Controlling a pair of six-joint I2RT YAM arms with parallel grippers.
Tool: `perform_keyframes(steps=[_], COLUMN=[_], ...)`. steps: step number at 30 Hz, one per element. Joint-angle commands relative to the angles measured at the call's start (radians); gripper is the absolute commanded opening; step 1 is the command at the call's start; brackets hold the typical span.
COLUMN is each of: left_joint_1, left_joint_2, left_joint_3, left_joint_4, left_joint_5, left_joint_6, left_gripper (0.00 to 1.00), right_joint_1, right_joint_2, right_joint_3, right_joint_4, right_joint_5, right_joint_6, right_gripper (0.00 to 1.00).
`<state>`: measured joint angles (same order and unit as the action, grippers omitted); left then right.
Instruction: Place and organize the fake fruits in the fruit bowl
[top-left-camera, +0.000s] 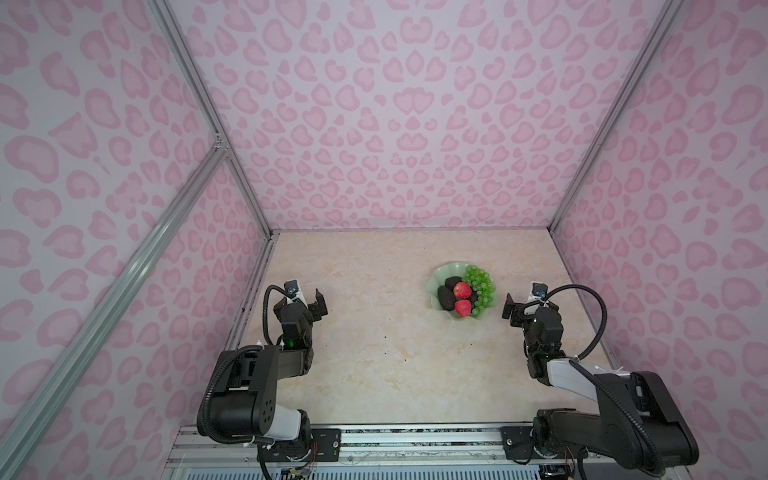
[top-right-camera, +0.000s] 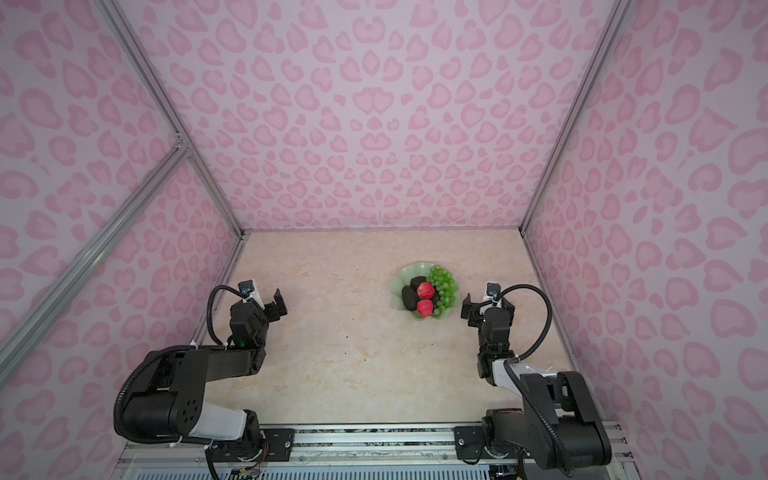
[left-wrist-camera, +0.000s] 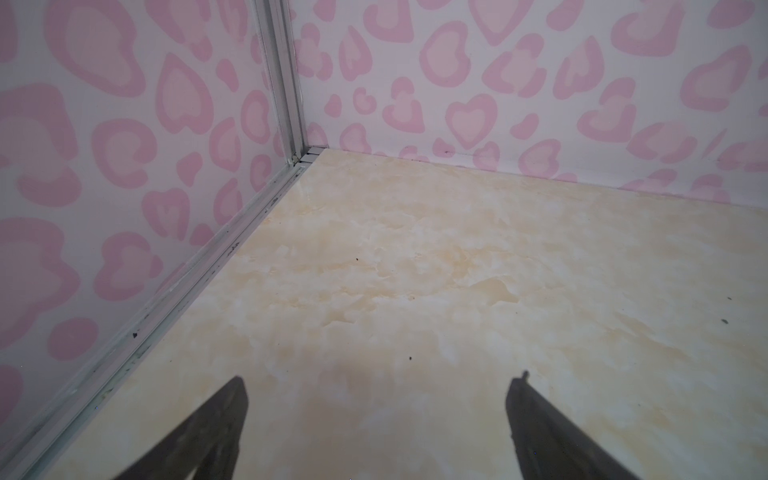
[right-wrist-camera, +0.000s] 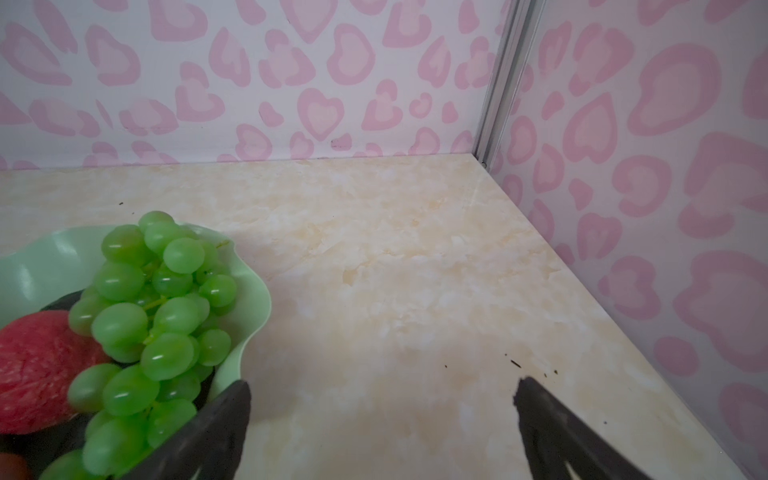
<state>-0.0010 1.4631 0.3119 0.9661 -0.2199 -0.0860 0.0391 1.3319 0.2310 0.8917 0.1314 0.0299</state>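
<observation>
Bowl: fruit bowl (top-left-camera: 442, 276) (top-right-camera: 409, 274) is sitting on the table (top-left-camera: 374, 353), right of the middle in both top views, on the right arm's side
Grapes: green grapes (top-left-camera: 480, 286) (right-wrist-camera: 158, 316) are lying along the bowl's right side, draping onto its wavy rim
Apples: two red apples (top-left-camera: 462, 290) are resting in the middle of the bowl, one behind the other, the nearer one by the near rim
Avocados: black avocado pieces (top-left-camera: 446, 298) are lying in the bowl's left half, touching the apples; two are showing plainly, and a dark patch between apples and grapes is too hidden to name
Left claw: left claw (top-left-camera: 311, 301) (left-wrist-camera: 378, 399) is hovering over bare table near the left wall (top-left-camera: 124, 249), well apart from the bowl, jaws standing wide apart with nothing between them
Right claw: right claw (top-left-camera: 519, 307) (right-wrist-camera: 382, 395) is hanging just beside the bowl's right rim, jaws spread wide and gripping nothing; in the right wrist view one finger (right-wrist-camera: 224, 424) is overlapping the rim beside the grapes
</observation>
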Motion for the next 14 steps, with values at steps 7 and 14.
perform_keyframes(steps=[7,14], left_joint_1=[-0.001,-0.001], left_joint_2=[0.007,0.006], left_joint_3=[0.013,0.012], left_joint_4=[0.018,0.019], left_joint_5=[0.018,0.019], left_joint_6=[0.007,0.008], left_gripper=[0.98,0.98], right_joint_1=[-0.002,0.001], right_joint_2=[0.227,0.177], right_joint_3=[-0.038,-0.035], right_joint_4=[0.39,0.305], right_joint_5=[0.01,0.146], right_joint_6=[-0.017,0.03], right_gripper=[0.99,0.99])
